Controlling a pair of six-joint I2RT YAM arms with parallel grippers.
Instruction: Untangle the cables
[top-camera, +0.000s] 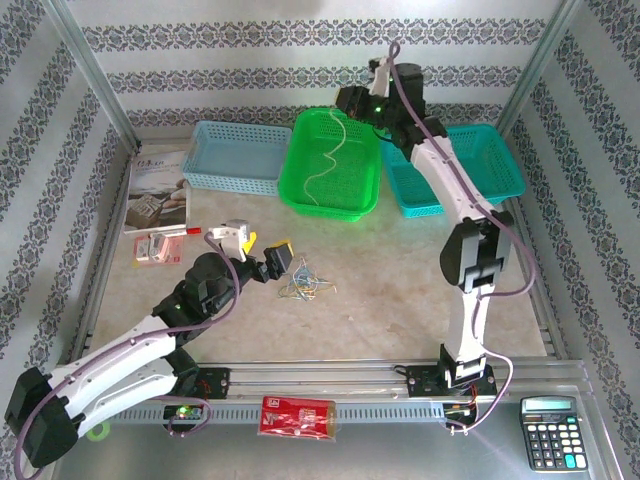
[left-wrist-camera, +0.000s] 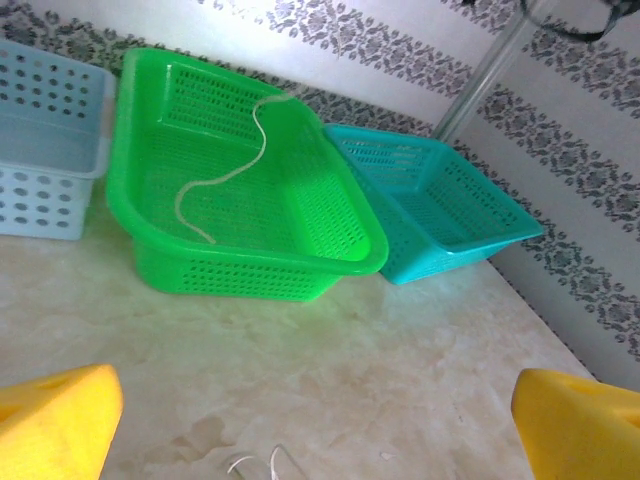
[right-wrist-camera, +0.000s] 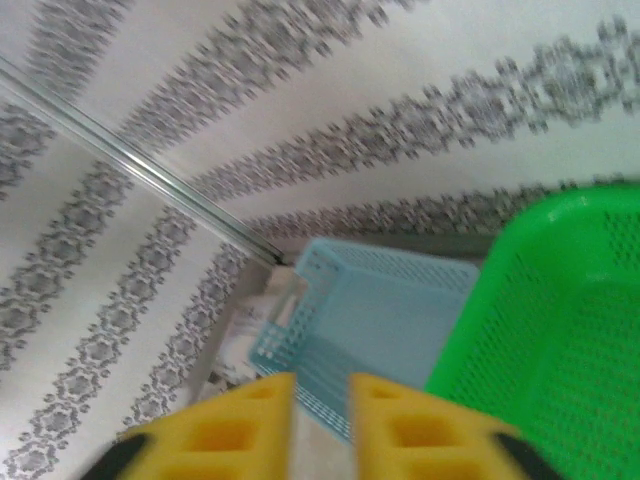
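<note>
A small clump of thin curly cables (top-camera: 305, 283) in pale blue, tan and green lies on the table in front of the green basket (top-camera: 300, 200). One loose tan cable (top-camera: 325, 165) hangs from my right gripper's fingers down over that basket, and the left wrist view shows the same tan cable (left-wrist-camera: 225, 175). My left gripper (top-camera: 266, 250) hovers just left of the clump, its yellow fingers (left-wrist-camera: 60, 420) wide open and empty, with a cable end (left-wrist-camera: 255, 465) below them. My right gripper (top-camera: 364, 100) is raised over the basket's back right corner. Its fingers (right-wrist-camera: 240, 430) stand slightly apart with the end of the tan cable at their tips.
A pale blue basket (top-camera: 235, 155) stands left of the green one and a teal basket (top-camera: 460, 170) right of it. A booklet (top-camera: 160, 190) and a red-white packet (top-camera: 155, 247) lie at the left. A red pack (top-camera: 297, 415) and calculator (top-camera: 548, 432) sit at the front edge.
</note>
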